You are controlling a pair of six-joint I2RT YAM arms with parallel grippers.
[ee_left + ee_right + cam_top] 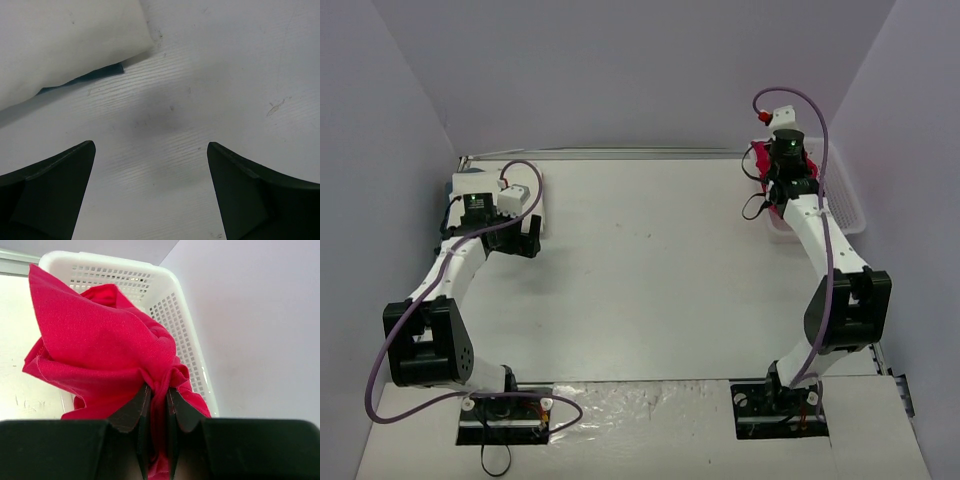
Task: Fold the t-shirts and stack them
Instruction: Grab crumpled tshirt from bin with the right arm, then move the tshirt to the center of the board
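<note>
At the far left of the counter (650,280) lies the white shirt (65,45), folded flat, on top of a dark blue cloth. The left tool (150,150) hovers just beside its corner, spread wide and empty. On the right, the right tool (158,395) pinches the red shirt (100,335) over the basket (170,295), likely to lift it out for folding. That shirt is bunched, showing no clear long axis; 1 flap points away from the tool.

Arms (450,265) white-linked, black joint housings; purple cables (788,91); black wedge-shaped end effector fingers (50,190).
</note>
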